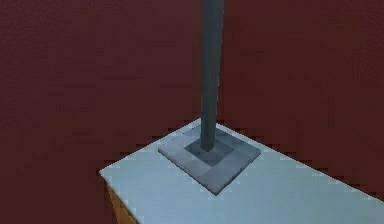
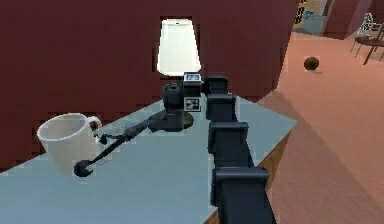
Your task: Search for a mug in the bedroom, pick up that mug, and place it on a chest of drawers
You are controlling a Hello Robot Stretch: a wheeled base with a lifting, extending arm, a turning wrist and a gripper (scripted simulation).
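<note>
Arm side view: white mug point(image 2: 65, 140) at left end of the pale table point(image 2: 150, 185), right at the hand point(image 2: 88, 166) tip, can't tell hand's spread or whether it holds anything; mug looks light, stiff, slick-glazed, breakable, best taken across the wall or by the handle point(image 2: 93, 125)

No text, number, label or sign can be read in either view. The nearest thing to print is the two small white squares with black marks point(image 2: 193, 101), just above the middle of the arm side view, at the far end of the dark square arm bar point(image 2: 232, 150). Their marks are blocky patterns, with no letters or figures to make out.
</note>
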